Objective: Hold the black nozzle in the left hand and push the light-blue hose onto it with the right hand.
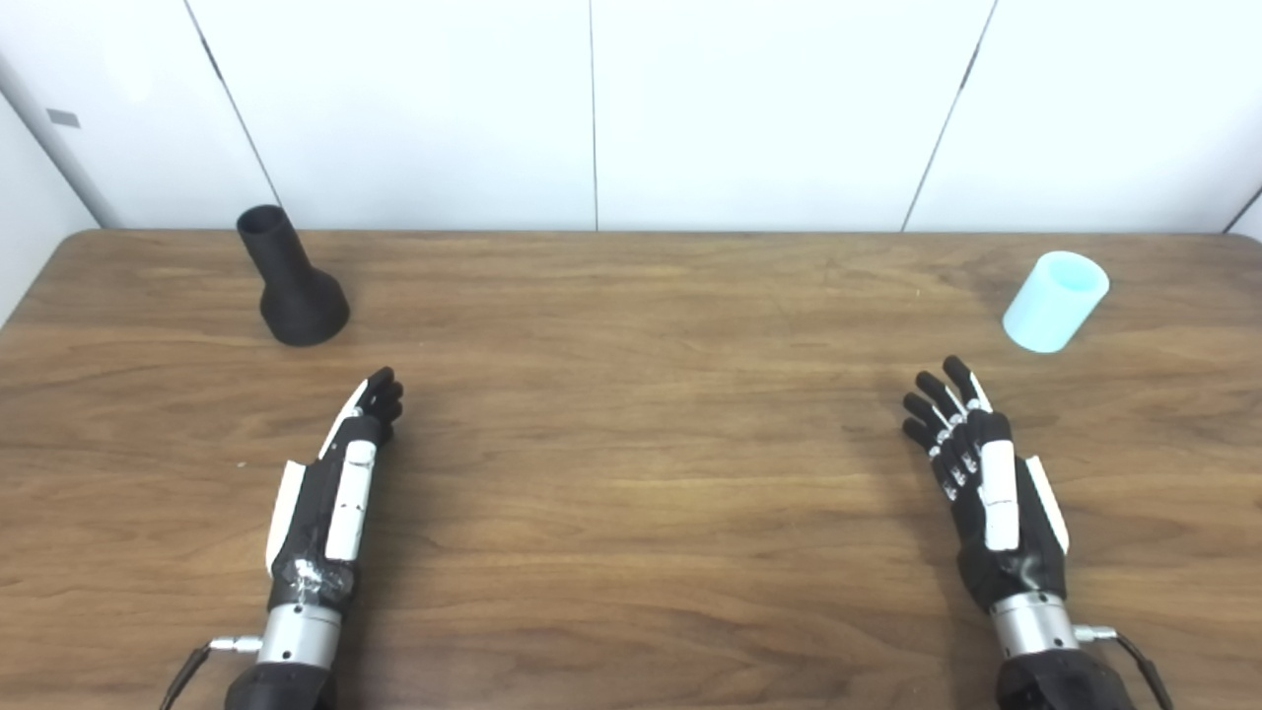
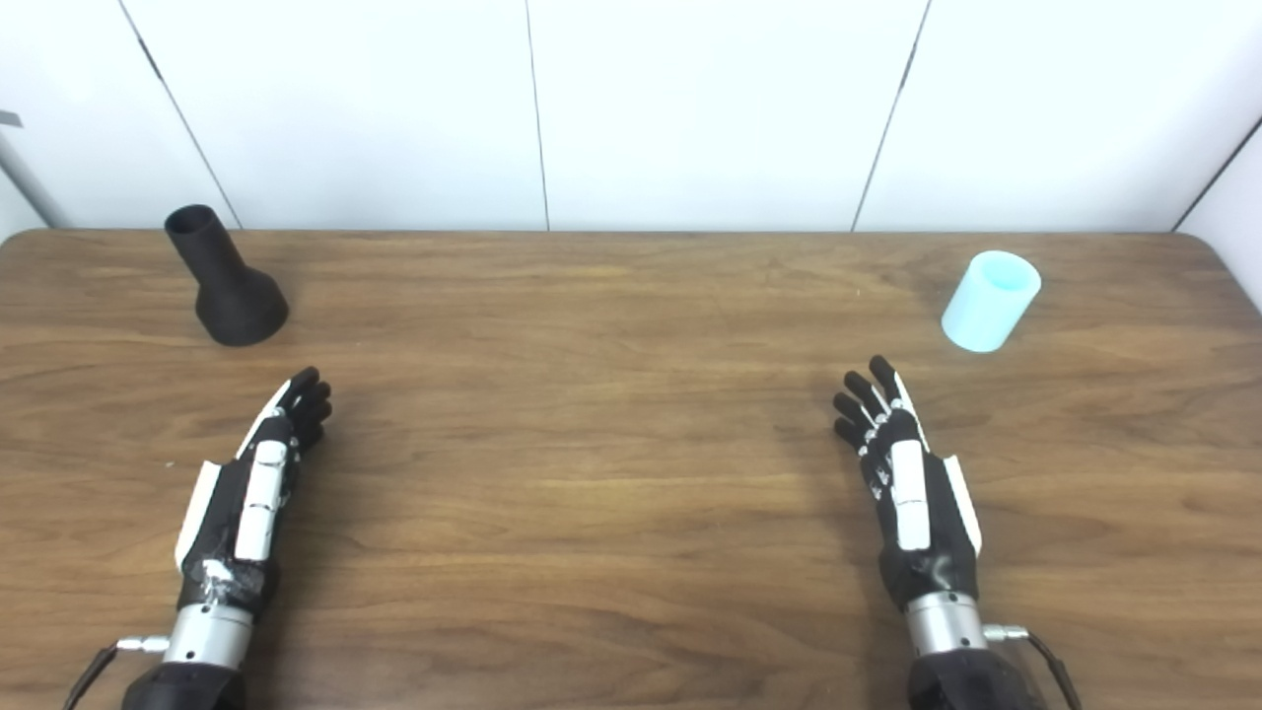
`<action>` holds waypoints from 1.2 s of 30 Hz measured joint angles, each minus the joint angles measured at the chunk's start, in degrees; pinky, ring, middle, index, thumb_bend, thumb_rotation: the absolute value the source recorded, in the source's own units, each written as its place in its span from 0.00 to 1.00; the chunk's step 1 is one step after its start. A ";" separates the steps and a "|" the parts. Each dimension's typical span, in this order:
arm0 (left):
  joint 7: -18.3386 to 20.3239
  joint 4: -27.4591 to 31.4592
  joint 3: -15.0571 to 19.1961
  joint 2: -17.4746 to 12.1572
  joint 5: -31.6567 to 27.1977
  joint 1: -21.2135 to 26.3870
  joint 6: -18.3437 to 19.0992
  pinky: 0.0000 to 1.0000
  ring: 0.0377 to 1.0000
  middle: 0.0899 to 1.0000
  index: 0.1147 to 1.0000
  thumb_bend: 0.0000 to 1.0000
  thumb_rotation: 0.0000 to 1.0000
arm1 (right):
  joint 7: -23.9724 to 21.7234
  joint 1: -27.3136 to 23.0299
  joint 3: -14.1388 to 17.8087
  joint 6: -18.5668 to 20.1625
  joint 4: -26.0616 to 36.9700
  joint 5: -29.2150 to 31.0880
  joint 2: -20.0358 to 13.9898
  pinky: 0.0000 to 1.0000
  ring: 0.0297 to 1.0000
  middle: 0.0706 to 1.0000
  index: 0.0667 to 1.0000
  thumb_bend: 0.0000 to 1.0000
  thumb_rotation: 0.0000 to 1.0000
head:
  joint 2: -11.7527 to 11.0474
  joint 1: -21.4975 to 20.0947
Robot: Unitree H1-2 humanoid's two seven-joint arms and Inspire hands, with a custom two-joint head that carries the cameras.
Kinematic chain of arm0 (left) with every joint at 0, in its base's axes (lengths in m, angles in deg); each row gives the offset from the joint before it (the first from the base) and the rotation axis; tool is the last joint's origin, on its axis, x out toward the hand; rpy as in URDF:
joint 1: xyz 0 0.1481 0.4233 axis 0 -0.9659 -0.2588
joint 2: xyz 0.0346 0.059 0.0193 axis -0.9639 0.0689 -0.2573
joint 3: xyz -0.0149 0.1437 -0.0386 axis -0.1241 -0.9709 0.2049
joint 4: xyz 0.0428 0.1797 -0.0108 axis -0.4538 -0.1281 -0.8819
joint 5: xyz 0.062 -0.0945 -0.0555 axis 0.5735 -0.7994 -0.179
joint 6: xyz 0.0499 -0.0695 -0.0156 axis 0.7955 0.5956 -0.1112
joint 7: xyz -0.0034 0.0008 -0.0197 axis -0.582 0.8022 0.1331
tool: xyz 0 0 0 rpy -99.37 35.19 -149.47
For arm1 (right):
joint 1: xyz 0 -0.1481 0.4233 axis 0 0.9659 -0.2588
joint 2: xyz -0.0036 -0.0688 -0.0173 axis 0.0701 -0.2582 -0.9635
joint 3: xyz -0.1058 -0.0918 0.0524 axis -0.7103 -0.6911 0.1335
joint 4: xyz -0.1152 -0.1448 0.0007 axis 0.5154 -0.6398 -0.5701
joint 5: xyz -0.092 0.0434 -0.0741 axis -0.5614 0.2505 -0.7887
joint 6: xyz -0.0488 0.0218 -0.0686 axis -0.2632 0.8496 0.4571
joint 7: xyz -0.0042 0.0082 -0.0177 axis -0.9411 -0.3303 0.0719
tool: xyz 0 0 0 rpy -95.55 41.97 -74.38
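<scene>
1. The left hand (image 1: 335,483) is low over the near left part of the tabletop (image 1: 631,473). It holds nothing. Its fingers (image 1: 383,394) are straight and pressed close side by side, pointing away toward the far edge. We see it from its thin side, with the thumb on top.

2. The right hand (image 1: 991,483) is low over the near right part of the tabletop. It holds nothing too. Its fingers (image 1: 937,409) are spread a little apart and point up and away, leaning a bit to the left.

3. The two hands are well apart from each other, with bare wood between them.

4. The black nozzle (image 1: 291,281) stands on its wide end at the far left of the tabletop. Its thin open end is on top and looks to lean left in these views. It is past the left hand's fingertips and a little to their left. The hand is not touching it.

5. The light-blue hose (image 1: 1055,301) is a short, fat tube. It stands on one end at the far right of the tabletop, with its open end on top. It is past the right hand and a bit to its right. The hand is not touching it.

6. The nozzle and the hose are far from each other, on opposite sides.

7. The tabletop is brown wood with dark lines in the grain.

8. Behind the tabletop is a white wall (image 1: 631,108) made of big panels with thin dark lines between them.
</scene>
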 measured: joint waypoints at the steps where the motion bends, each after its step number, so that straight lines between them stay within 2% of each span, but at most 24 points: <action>1: 0.00 0.00 0.00 -0.02 0.01 0.00 0.00 0.93 0.93 0.92 0.93 0.41 0.97 | 0.00 0.00 -0.01 0.00 0.00 -0.01 0.00 0.88 0.88 0.90 0.95 0.56 1.00 | 0.00 0.00; 18: 0.03 0.00 -0.08 -0.06 -0.04 -0.01 0.01 0.94 0.93 0.93 0.93 0.41 0.95 | 0.22 0.01 -0.10 -0.01 0.02 -0.15 0.00 0.88 0.89 0.91 0.96 0.56 1.00 | -0.09 0.17; 25: 0.06 0.14 -0.18 0.15 -0.33 -0.09 0.18 0.96 0.94 0.93 0.94 0.41 0.92 | 0.22 0.01 -0.09 -0.01 0.01 0.15 -0.03 0.89 0.90 0.92 0.97 0.55 1.00 | -0.70 1.67; 29: 0.01 0.35 -0.21 0.50 -0.33 -0.11 0.62 0.97 0.94 0.93 0.93 0.42 0.89 | 0.20 0.02 -0.10 -0.03 -0.07 0.51 -0.27 0.90 0.91 0.93 0.98 0.56 1.00 | -1.67 4.04; 32: -0.18 0.38 -0.28 1.41 -0.44 -0.19 0.67 0.99 0.96 0.93 0.93 0.44 0.86 | 0.01 0.04 -0.08 -0.19 -0.19 0.95 -0.53 0.92 0.91 0.93 0.98 0.52 1.00 | -3.42 8.25; 33: -0.24 0.39 -0.44 1.81 -0.32 -0.25 0.71 1.00 0.97 0.93 0.93 0.46 0.86 | -0.11 0.04 -0.06 -0.46 -0.29 1.27 -0.63 0.93 0.92 0.94 0.99 0.52 1.00 | -5.60 12.00; 36: -1.37 0.49 -1.54 2.35 1.28 -0.33 0.80 1.00 0.97 0.93 0.93 0.48 0.88 | -1.23 -0.01 0.02 -1.41 -0.67 2.54 -1.31 0.98 0.94 0.95 1.00 0.52 1.00 | -7.55 14.75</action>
